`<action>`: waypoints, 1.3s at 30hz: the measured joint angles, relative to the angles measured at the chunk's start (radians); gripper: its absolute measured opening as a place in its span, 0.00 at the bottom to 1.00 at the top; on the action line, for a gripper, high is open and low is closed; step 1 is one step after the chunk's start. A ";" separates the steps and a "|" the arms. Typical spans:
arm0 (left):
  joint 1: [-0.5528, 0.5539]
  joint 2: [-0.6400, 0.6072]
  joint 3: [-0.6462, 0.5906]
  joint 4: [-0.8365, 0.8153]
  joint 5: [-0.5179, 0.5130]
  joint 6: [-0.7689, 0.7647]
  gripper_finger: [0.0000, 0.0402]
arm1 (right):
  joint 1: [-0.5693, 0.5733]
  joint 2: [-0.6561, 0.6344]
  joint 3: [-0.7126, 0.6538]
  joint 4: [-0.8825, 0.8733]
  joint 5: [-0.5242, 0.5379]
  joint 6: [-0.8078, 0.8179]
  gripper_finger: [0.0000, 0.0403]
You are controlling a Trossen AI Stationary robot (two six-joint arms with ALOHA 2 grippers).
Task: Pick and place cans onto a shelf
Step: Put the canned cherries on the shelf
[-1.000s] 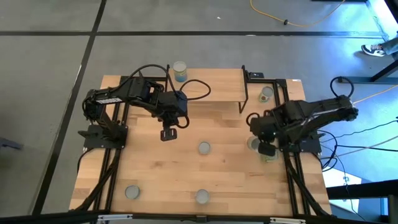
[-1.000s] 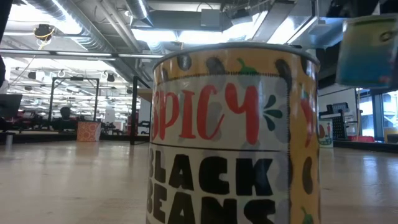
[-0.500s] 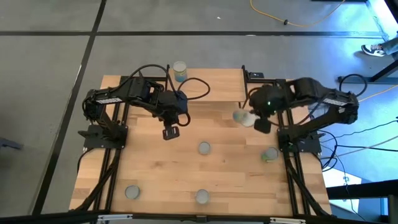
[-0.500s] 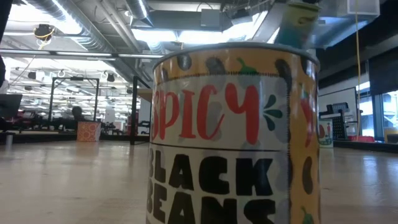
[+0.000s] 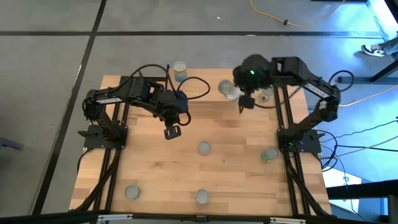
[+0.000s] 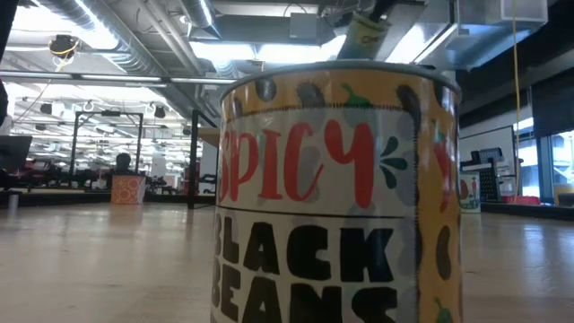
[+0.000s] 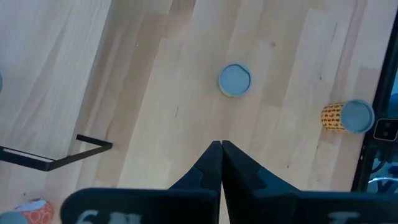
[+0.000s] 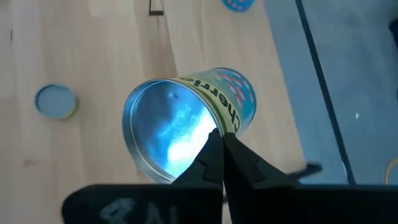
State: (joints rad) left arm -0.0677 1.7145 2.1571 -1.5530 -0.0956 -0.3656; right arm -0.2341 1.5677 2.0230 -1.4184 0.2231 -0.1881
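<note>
My right gripper is shut on a can with a green-blue label, held in the air over the right end of the shelf, a light wood plank on black legs at the table's far edge. The can also shows in the low view and in the right wrist view. Another can stands on the shelf's left end. My left gripper is shut and empty above the table's middle left. My right gripper pinches the can at the rim of its silvery top, where the top meets the label. The two fingers lie almost together there. The can is lifted clear and tilted, its top turned toward the wrist camera.
Loose cans stand on the table: one at the middle, one at the right edge, two near the front, one right of the shelf. A "Spicy Black Beans" can fills the low view.
My right gripper has risen from the table's right edge and gone toward the far edge and leftward, carrying the green-blue can lifted clear from beside another can to above the shelf's right end. The can has tipped on the way.
</note>
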 joint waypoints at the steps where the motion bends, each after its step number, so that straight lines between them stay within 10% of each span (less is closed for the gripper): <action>1: 0.000 0.000 0.000 0.000 0.000 0.000 0.00 | -0.015 0.021 0.023 0.004 -0.013 -0.012 0.00; 15: 0.000 0.000 0.000 -0.001 0.000 -0.026 0.00 | -0.188 0.220 0.265 -0.033 -0.292 -0.086 0.00; 39: 0.000 0.000 0.000 -0.002 0.000 -0.027 0.00 | -0.323 0.377 0.262 -0.154 -0.357 -0.095 0.00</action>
State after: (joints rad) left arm -0.0677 1.7145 2.1571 -1.5551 -0.0952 -0.3923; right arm -0.5568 1.9447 2.2848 -1.5723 -0.1341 -0.2832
